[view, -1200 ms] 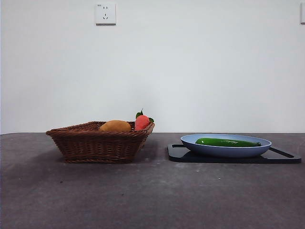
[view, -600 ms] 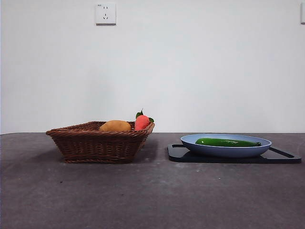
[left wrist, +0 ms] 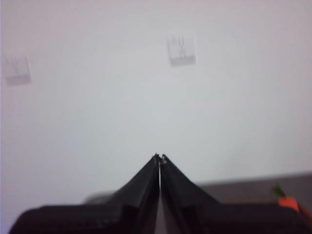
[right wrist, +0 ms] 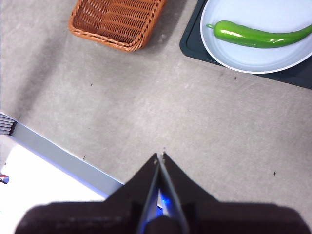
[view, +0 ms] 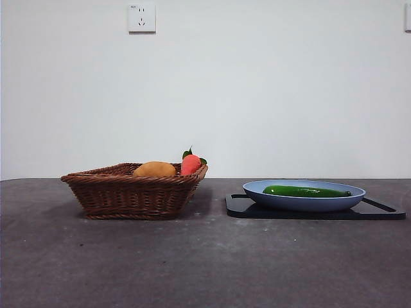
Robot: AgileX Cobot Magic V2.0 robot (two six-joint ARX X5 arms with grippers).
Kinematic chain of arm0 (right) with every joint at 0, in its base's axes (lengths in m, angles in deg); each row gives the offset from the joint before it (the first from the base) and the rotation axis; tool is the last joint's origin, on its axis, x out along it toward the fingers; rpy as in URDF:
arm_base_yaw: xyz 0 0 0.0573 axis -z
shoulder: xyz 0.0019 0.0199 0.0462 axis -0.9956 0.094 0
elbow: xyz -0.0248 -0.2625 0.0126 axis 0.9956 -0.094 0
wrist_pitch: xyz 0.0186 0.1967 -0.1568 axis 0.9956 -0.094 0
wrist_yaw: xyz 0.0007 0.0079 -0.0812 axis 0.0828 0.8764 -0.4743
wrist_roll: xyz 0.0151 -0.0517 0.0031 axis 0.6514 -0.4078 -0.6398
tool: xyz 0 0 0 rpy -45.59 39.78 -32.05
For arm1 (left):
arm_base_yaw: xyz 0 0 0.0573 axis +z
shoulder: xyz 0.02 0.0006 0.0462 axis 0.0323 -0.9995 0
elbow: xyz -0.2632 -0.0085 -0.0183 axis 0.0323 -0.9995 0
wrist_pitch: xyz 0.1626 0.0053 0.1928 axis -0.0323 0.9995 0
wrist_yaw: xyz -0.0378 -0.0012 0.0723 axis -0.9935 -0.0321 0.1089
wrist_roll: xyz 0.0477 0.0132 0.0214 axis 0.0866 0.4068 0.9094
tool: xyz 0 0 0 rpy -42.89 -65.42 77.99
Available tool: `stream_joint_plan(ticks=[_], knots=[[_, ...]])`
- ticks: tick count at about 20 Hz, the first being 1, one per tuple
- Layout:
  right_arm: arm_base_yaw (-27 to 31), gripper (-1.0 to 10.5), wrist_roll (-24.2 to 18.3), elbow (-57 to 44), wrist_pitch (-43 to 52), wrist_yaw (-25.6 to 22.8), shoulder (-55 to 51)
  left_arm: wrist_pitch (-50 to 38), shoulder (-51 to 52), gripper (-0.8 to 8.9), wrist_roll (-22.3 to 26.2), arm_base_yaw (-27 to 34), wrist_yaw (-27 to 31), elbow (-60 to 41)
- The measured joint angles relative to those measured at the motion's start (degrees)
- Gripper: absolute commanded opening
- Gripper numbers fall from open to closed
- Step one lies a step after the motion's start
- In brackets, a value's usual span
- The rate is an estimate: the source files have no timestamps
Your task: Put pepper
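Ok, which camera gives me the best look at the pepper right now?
The right wrist view: it looks down on the pepper, showing its full curved length on the blue plate. The front view shows it side-on, low behind the plate's rim. The left wrist view doesn't show it.

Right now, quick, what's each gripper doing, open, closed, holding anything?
Left gripper: fingers closed, holding nothing, raised and facing the wall.
Right gripper: fingers closed, holding nothing, above the table, apart from the pepper on the blue plate.
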Motion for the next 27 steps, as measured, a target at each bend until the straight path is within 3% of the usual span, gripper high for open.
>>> stream_joint_plan(ticks=[5,11,24,27], knots=[[0.0,0.1,0.0,0.0,0.0,0.0,0.0,-0.2,8.3,0.08,-3.0,0.1,0.0,-14.6],[0.0,0.1,0.0,0.0,0.0,0.0,0.0,-0.3,13.0,0.08,-6.8,1.1,0.0,-22.9],[0.0,0.1,0.0,0.0,0.2,0.0,0.0,14.1,16.0,0.08,-8.1,1.1,-0.3,-24.6],[0.0,0.1,0.0,0.0,0.2,0.0,0.0,14.1,16.5,0.08,-8.4,1.1,-0.2,-24.6]])
